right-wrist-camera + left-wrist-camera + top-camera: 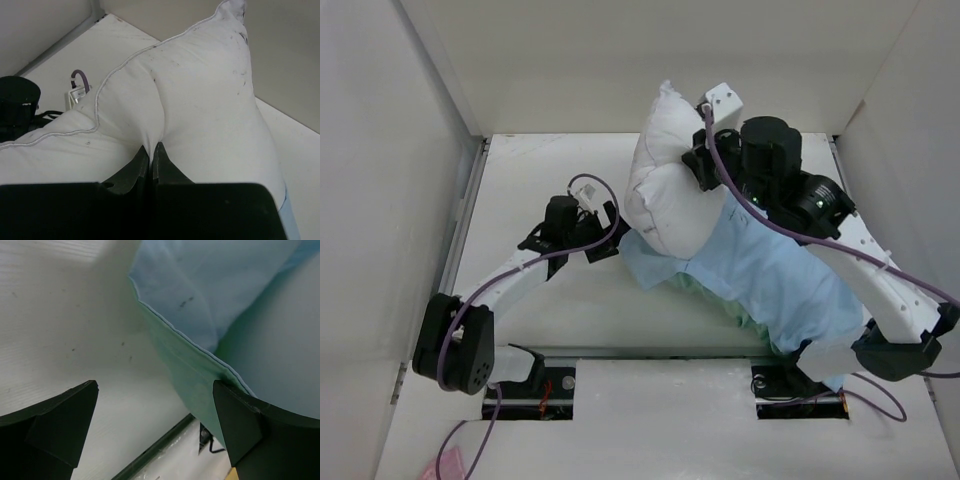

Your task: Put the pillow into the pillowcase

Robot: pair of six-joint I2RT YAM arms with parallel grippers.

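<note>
The white pillow [665,180] stands tilted up at the table's middle, with its lower end over the pillowcase's left end. My right gripper [704,163] is shut on a pinched fold of the pillow [210,100], and the cloth bunches between the closed jaws of the right gripper [151,149]. The light blue pillowcase [770,280] lies bunched under the right arm, and its mint-green side shows along the front edge. My left gripper [604,236] stands open just left of the pillowcase. In the left wrist view the pillowcase [200,300] hem meets the right fingertip [235,410] of the left gripper [155,410], which holds nothing.
White walls [380,150] enclose the table on the left, back and right. A dark rail [640,352] runs along the near edge, with two cable slots [530,392] by the arm bases. The left arm's black wrist [17,105] sits close beside the pillow.
</note>
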